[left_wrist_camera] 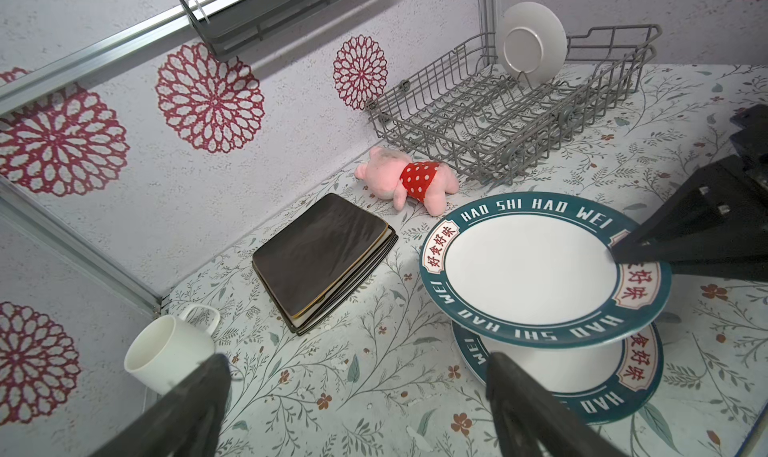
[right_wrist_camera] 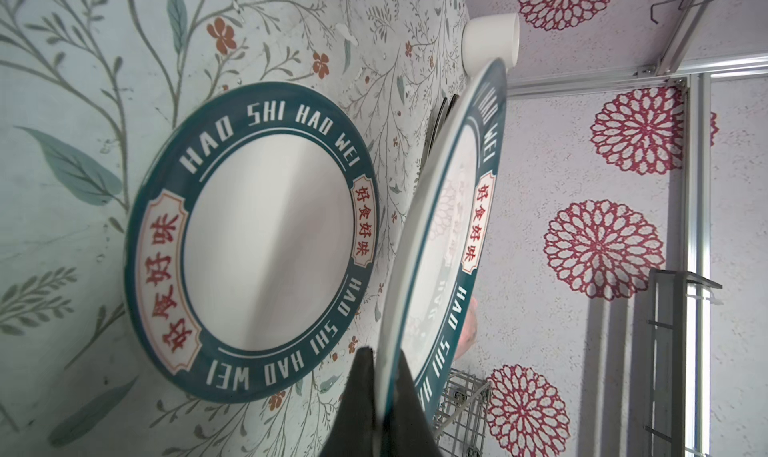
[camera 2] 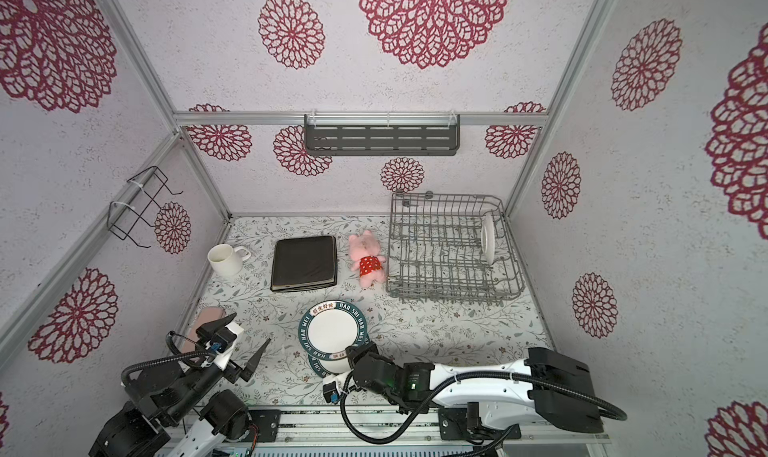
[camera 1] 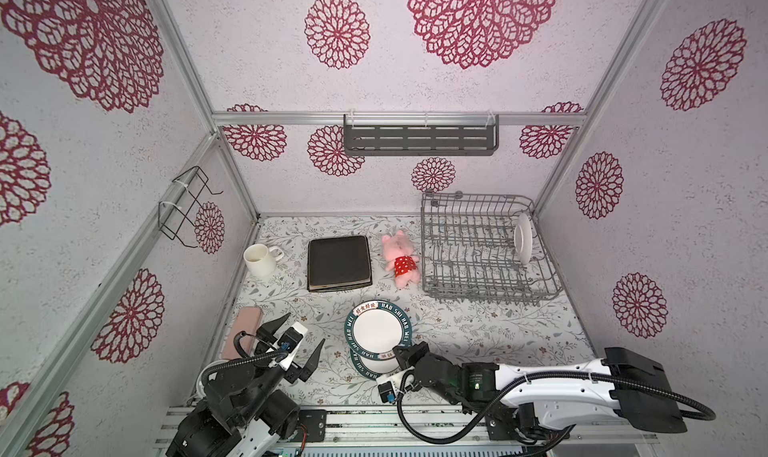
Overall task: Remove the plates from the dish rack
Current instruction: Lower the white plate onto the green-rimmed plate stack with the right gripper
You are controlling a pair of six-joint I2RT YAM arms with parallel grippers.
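Starting at the left wall, a black wire holder (camera 1: pixel 185 207) is fixed to the frame rail. Below it, at the left edge of the counter (camera 1: pixel 478 334), lies a flat pink item (camera 1: pixel 243 332); its kind cannot be determined. A white mug (camera 1: pixel 259 260) stands upright near the back left corner, handle to the right.

The left claw (camera 1: pixel 306 327) hovers over the front left of the counter, jaws spread wide with nothing between them.

A stack of square plates (camera 1: pixel 338 263) lies flat behind the middle. A dark plate is on top, and cream edges show beneath it in the left wrist view. A pink plush toy (camera 1: pixel 401 259) lies between this stack and the rack.

At front centre, a raised round plate (camera 1: pixel 377 329) with a teal rim and printed lettering is held clear above a second round plate (camera 1: pixel 370 365) of the same pattern. That second plate lies flat on the counter, and the two partly overlap in both top views.

The right claw (camera 1: pixel 401 349) is clamped on the near rim of the raised plate. The right wrist view shows one finger on each face of that rim.

The dish rack (camera 1: pixel 478 295) stands at the back right corner. One white plate (camera 1: pixel 523 238) stands on edge among the tines at its right end.
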